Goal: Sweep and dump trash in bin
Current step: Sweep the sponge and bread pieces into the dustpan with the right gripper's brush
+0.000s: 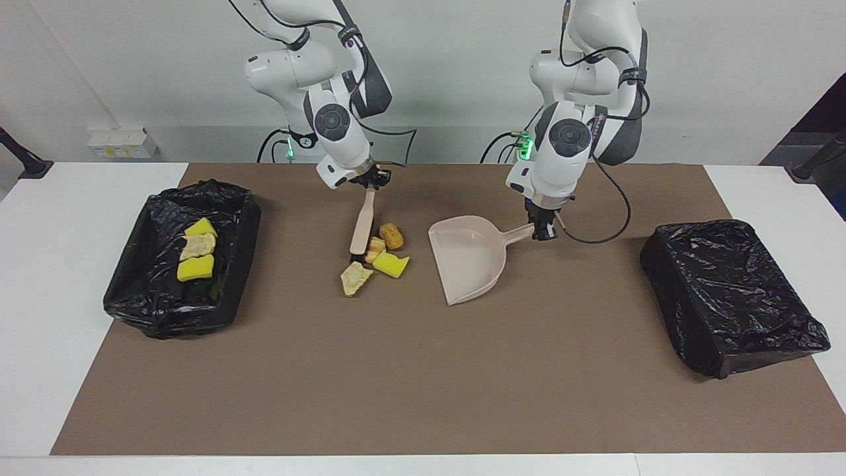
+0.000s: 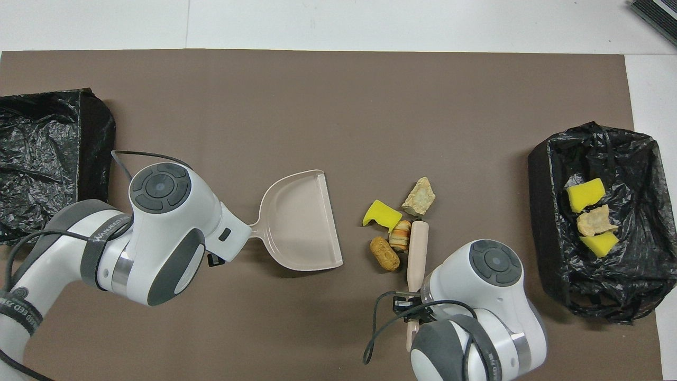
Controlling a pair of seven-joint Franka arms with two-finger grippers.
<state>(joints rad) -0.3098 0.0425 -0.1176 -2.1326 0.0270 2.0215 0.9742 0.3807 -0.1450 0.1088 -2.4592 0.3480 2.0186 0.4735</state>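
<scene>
Four trash scraps point(image 1: 374, 258) on mat point(image 1: 423, 396); three in bin point(image 1: 152, 291).

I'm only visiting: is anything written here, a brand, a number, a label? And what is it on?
Left arm's grey band: white lettering, too blurred to read.
Right arm's grey band: white lettering, too small to read.
Dustpan: no writing shows.
Brush: no writing shows.
</scene>
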